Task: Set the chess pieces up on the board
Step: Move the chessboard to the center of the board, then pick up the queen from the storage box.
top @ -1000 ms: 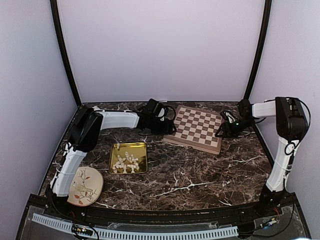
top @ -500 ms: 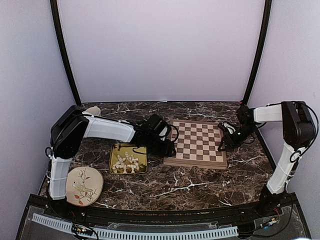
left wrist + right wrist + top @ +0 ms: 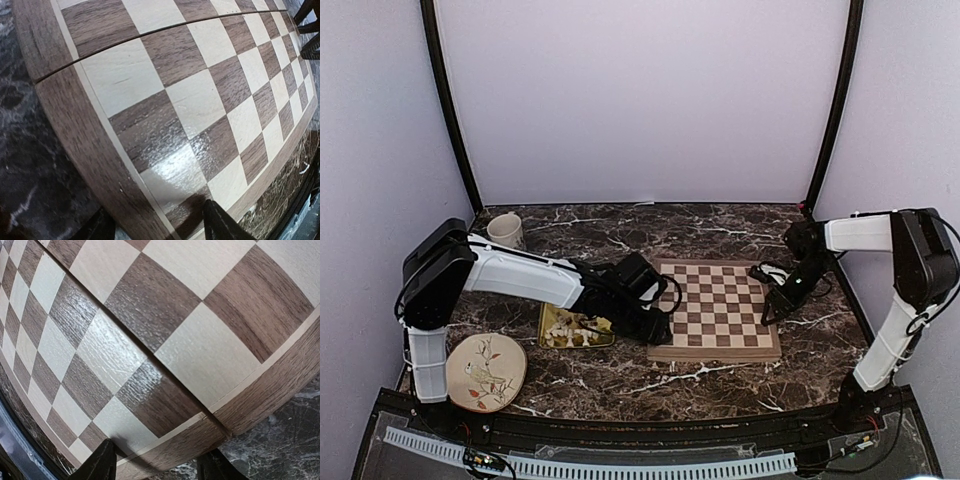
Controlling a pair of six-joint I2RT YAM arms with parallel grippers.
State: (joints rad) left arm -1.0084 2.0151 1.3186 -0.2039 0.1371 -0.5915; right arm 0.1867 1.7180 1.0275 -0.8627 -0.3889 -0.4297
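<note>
Board (image 3: pixel 720 312) — bare, on the table (image 3: pixel 710 378), its left and right frame edges pinched by the left tool (image 3: pixel 657 326) and right tool (image 3: pixel 769 304); chess pieces (image 3: pixel 570 335) heaped in the gold tray (image 3: pixel 546 325) nearby; step judged: positioning the board — next: let go, then pick up single pieces.

Board (image 3: pixel 720 310) lies between the grippers. Left gripper (image 3: pixel 655 325) is on the board's left edge toward the near corner, right gripper (image 3: pixel 770 300) on its right edge. Each straddles the rim. Just left of left gripper: tray (image 3: pixel 546 340), chess pieces (image 3: pixel 582 335) in it. Farther left and nearer: plate (image 3: pixel 460 360). Mug (image 3: pixel 505 231) far left, behind.
</note>
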